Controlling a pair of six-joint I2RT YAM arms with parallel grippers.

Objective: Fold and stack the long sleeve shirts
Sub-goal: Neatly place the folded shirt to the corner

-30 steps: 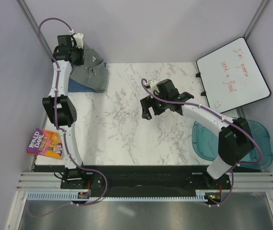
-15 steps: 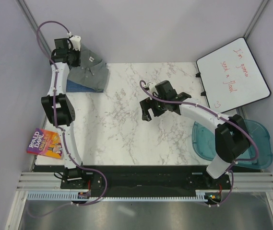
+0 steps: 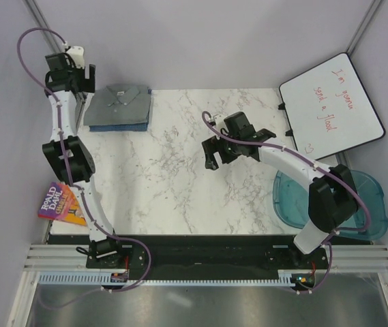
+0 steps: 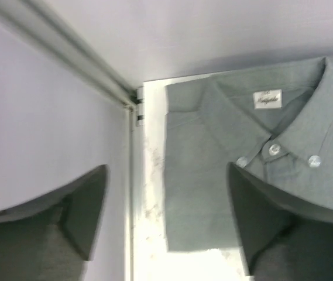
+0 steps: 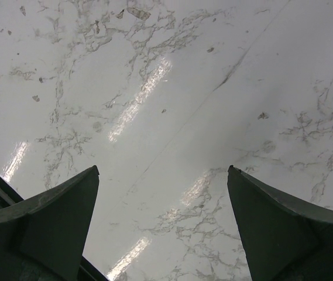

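Paperback book (image 3: 61, 203): a colourful cover lying at the near-left edge of the surface (image 3: 180, 197), just beside the left arm's lower link.

Teal tray (image 3: 367, 194): translucent and rounded, sitting off the right side of the surface, partly hidden behind the right arm's elbow.

Right gripper (image 5: 163, 172): hangs over bare marble a little right of centre, its fingers spread wide with nothing between them. It is well apart from the shirts.

Whiteboard (image 3: 333, 105): tilted at the far right beyond the surface's corner, with red handwriting across it.

Blue shirt (image 3: 115, 125): folded at the bottom of the stack in the far-left corner of the surface. Only a narrow strip of it shows, along the near edge under the grey one.

Grey shirt (image 4: 213, 187): folded into a neat rectangle and lying flat on top of the blue shirt, collar toward the far wall.

Collar label (image 4: 267, 98): a small white tag inside the grey collar, with three pale buttons (image 4: 274, 150) in a row below it.

Left gripper (image 4: 167, 175): raised at the far-left corner above the left side of the stack, with its fingers parted and holding nothing. The wrist view looks down past them onto the grey collar and the enclosure's corner post (image 4: 67, 55).
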